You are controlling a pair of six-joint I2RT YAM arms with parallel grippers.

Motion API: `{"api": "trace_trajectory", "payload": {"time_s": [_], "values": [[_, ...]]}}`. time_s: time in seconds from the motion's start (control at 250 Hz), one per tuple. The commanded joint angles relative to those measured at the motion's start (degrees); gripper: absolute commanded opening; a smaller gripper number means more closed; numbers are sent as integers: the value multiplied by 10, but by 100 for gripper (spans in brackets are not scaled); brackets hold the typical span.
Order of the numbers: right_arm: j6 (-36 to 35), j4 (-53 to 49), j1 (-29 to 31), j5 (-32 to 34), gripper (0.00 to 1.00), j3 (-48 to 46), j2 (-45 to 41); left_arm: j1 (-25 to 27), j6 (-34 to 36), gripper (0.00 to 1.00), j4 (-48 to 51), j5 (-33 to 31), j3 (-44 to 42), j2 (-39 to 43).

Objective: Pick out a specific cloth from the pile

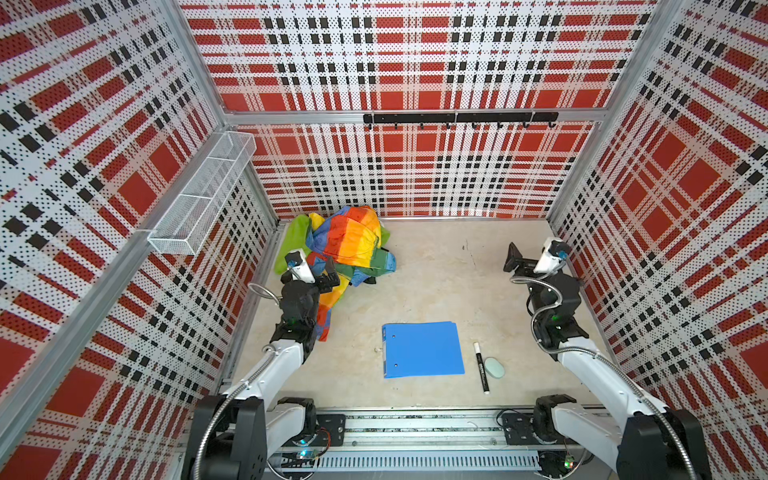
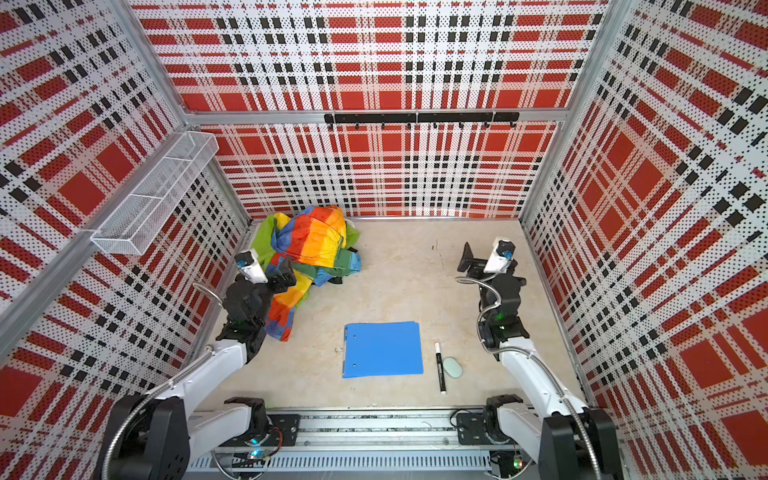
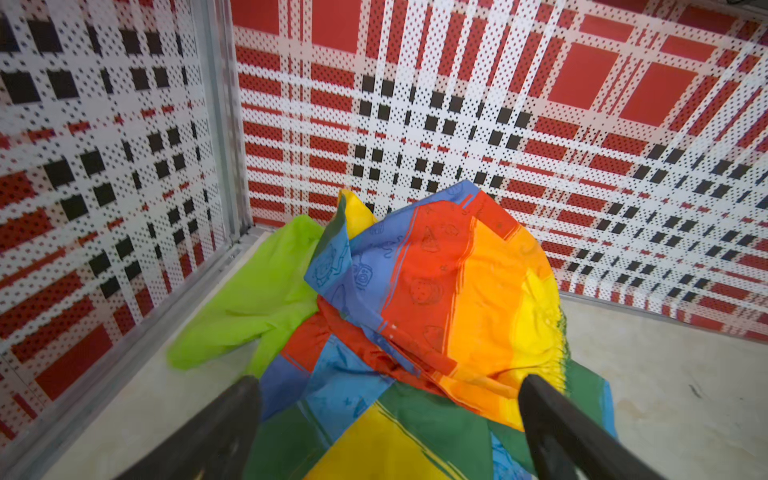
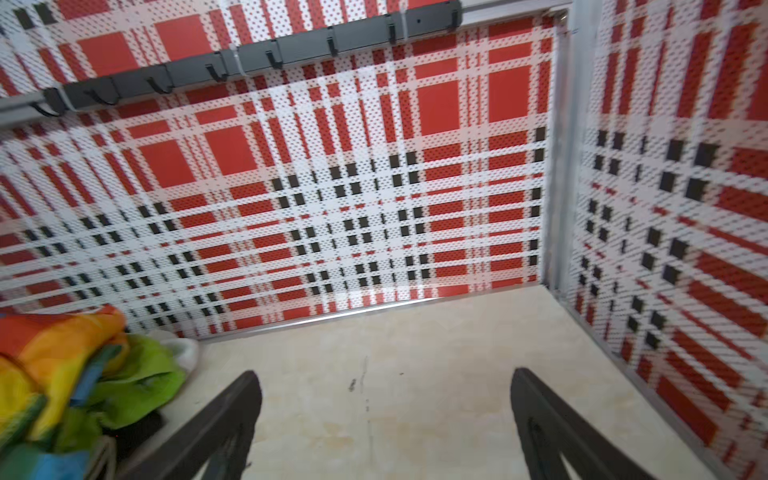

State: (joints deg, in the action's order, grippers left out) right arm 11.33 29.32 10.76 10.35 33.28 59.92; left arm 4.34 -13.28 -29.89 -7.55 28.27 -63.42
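The pile (image 1: 347, 245) lies in the back-left corner of the floor: a rainbow patchwork cloth (image 3: 457, 291) heaped over a lime-green garment (image 3: 257, 299). Of the black cloth only a small dark edge (image 1: 369, 281) peeks out under the pile's right side; it also shows as a dark scrap (image 4: 139, 428) in the right wrist view. My left gripper (image 1: 329, 277) hovers open over the near part of the rainbow cloth, with nothing between its fingers (image 3: 245, 399). My right gripper (image 1: 515, 259) stands open above bare floor at the right, well apart from the pile.
A blue folder (image 1: 422, 349) lies flat at front centre. Right of it are a black-and-white marker (image 1: 481, 368) and a pale green oval (image 1: 494, 368). A wire basket (image 1: 199, 199) hangs on the left wall and a black hook rail (image 1: 457, 118) on the back wall.
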Motion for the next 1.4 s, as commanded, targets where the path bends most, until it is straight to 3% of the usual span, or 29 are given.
{"api": "trace_trajectory", "payload": {"time_s": [0.0, 0.104, 0.404, 0.74, 0.832, 0.944, 1.169, 1.229, 1.397], "values": [[76, -98, 42, -1, 100, 51, 12, 4, -58, 99, 144, 53, 52, 8], [101, -146, 93, 17, 100, 103, 45, 8, -60, 99, 216, 89, 91, -4], [108, -209, 220, 32, 100, 196, 121, 23, -61, 99, 318, 87, 148, -85], [113, -221, 245, 61, 100, 183, 118, 46, -61, 99, 325, 83, 220, -233], [111, -228, 245, 72, 100, 177, 111, 48, -61, 85, 317, 92, 241, -262], [111, -237, 245, 84, 100, 171, 104, 51, -61, 48, 332, 94, 276, -282], [114, -244, 245, 94, 100, 157, 88, 57, -46, 5, 385, 55, 330, -259], [113, -246, 245, 96, 100, 156, 87, 56, -40, 1, 405, 56, 354, -256], [113, -253, 245, 94, 99, 161, 90, 50, -23, 0, 457, 48, 440, -250]]}}
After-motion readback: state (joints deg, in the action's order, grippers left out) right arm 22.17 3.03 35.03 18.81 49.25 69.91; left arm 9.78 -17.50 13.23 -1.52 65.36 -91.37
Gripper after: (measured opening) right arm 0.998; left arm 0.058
